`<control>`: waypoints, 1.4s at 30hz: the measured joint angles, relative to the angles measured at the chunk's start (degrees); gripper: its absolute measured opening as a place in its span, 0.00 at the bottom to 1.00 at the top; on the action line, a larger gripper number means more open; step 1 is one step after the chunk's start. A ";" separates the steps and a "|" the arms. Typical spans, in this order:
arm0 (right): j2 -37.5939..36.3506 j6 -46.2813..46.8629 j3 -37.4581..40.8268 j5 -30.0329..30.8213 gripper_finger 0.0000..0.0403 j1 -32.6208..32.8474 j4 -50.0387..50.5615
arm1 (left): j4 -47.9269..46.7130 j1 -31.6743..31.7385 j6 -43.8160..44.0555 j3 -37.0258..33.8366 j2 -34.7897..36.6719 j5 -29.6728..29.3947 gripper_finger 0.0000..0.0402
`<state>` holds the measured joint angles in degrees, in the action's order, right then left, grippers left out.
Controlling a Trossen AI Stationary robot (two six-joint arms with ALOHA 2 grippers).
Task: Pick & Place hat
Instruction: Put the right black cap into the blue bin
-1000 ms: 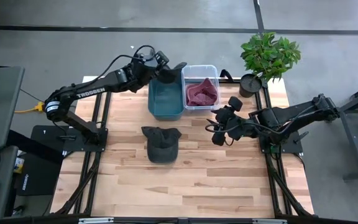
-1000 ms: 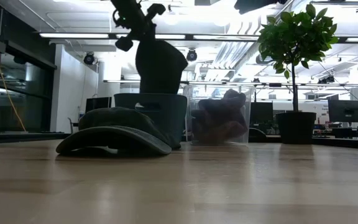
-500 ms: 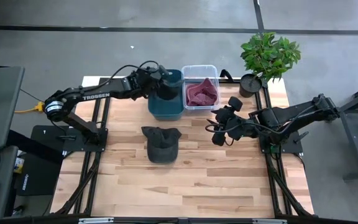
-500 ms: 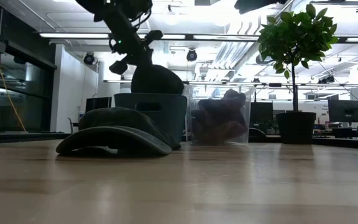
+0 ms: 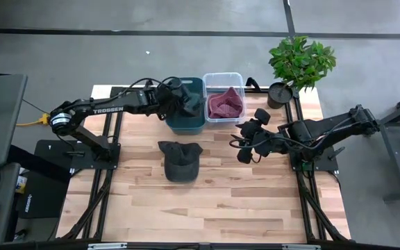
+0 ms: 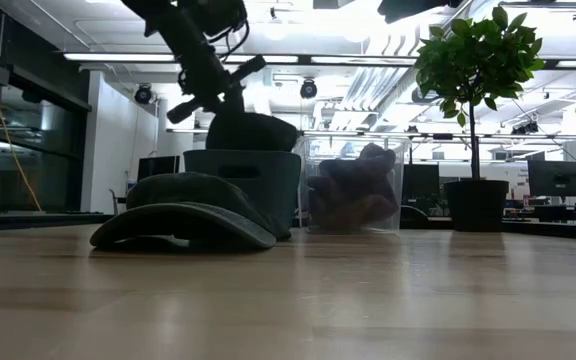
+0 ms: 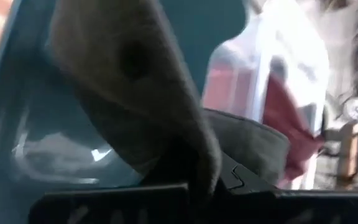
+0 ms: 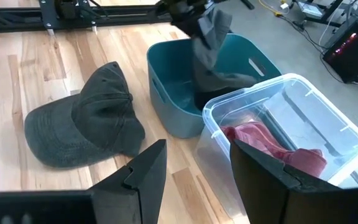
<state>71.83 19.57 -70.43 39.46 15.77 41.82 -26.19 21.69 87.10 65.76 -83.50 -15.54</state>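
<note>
Three hats are in play. One dark cap [image 8: 213, 46] hangs from the left gripper [image 5: 184, 99], whose fingers are clenched on the fabric; the crown droops below the claw into the teal bin [image 5: 185, 119] directly beneath it. In the low view the cloth bulges just above the bin's rim, so I judge the drop is not finished. The second cap [image 5: 180, 160] lies flat on the wooden table [image 5: 214, 201], near the left claw on the side toward the table's front edge and apart from the bin.

The right gripper [image 5: 245, 141] waits over the table, well apart from the left claw, past the clear bin [image 5: 224, 114] that stands just beside the teal one and holds a red hat [image 5: 226, 104]. Its fingers stand apart and hold nothing. A potted plant [image 5: 298, 64] sits at the far corner behind it.

What could go wrong: if the left claw lets go while part of the cloth rides above the rim, the brim may catch on the bin's wall and drape over the edge, or slide toward the clear bin next door. Fabric could also snag on a fingertip as the claw opens, so the cap lifts back out when the arm rises. A low sideways exit might nudge the teal bin against its neighbour.
</note>
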 joint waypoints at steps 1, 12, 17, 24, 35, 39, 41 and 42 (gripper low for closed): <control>0.00 0.00 0.00 -0.02 0.43 -0.02 0.02 | -1.15 -0.02 -0.14 0.02 0.00 0.71 0.02; 0.00 -0.04 0.00 -0.26 0.43 -0.02 0.37 | -10.47 -1.99 0.18 0.02 0.00 1.99 0.28; 0.00 0.09 0.00 -0.29 0.43 -0.02 0.37 | -8.72 -1.86 0.07 0.02 0.00 2.77 0.44; 0.00 1.19 0.00 -0.82 0.43 -0.01 0.39 | -6.22 -1.81 -1.76 0.14 1.46 2.84 0.68; 0.00 2.49 0.00 -1.97 0.43 -0.02 1.14 | -8.81 -1.81 -3.67 1.43 2.85 7.47 0.77; 0.00 2.49 0.00 -2.42 0.43 -0.02 1.25 | -13.91 -1.81 -7.73 5.91 2.84 7.45 0.73; 0.00 2.49 0.00 -2.42 0.43 -0.02 1.27 | -17.09 -1.81 -10.15 8.82 2.78 6.91 0.71; 0.00 2.49 0.00 -2.42 0.43 -0.02 1.27 | -18.85 -1.81 -11.19 10.19 2.80 6.50 0.69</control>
<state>71.83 22.06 -70.43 37.04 15.75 43.09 -45.04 19.88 75.92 75.94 -80.71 -9.04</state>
